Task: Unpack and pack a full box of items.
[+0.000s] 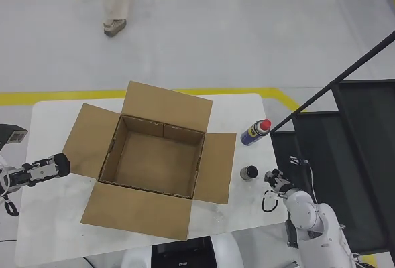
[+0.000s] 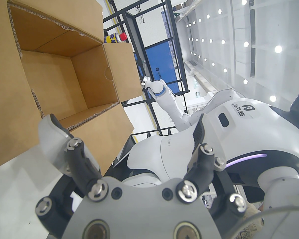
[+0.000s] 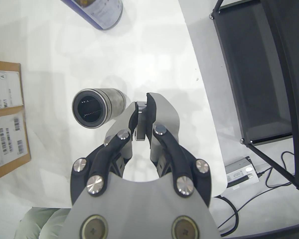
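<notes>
**When Lifting the Block (image 3: 140, 130) Away, Keep Off the Cylinder (image 3: 99, 106)**

While lifting, mind the right gripper (image 3: 142, 108): fingers pinched nearly together on the small metal block, just beside the metal cylinder and close to the right edge of the table (image 1: 56, 221). Judge this as the start of packing. See the box (image 1: 167, 104) in the middle of the table, flaps spread, nothing inside. See the spray can (image 1: 256, 131) upright beyond the cylinder, apart from it.

Carry the block over to the open box. Bring the block straight down into the box. Then part the fingers only a little, enough to free the block. On the way there, avoid brushing the cylinder, which is round and apt to tip and roll at a nudge. Lift straight up before swinging anywhere.

Leave the left gripper (image 2: 125, 128) alone: fingers spread wide, holding nothing, beside the box's left flap, well apart from the block.
</notes>
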